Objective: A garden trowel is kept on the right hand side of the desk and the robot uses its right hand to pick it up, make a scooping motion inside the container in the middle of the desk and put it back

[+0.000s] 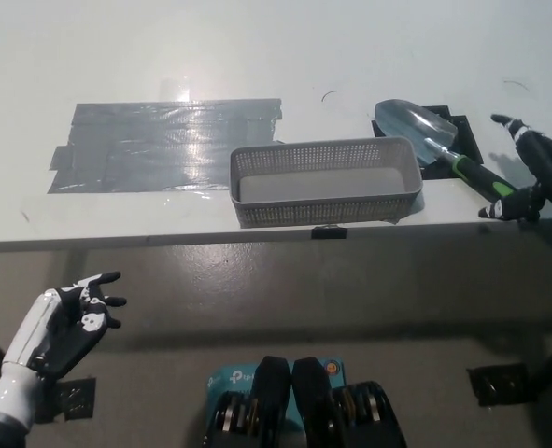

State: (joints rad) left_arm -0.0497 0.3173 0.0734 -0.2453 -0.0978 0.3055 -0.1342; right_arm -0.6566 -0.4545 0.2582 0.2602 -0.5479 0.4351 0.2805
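In the head view, the trowel [441,149] lies on the right of the desk [257,56], blade far and just beside the basket's [324,147] right end, handle running near and right. The black right hand [541,174] hangs over the handle's end, fingers apart, holding nothing. It should probably settle along the handle's slant and wrap the grip mid-length, so the blade stays level when lifted. The white left hand [67,315] rests at lower left, fingers loosely spread.
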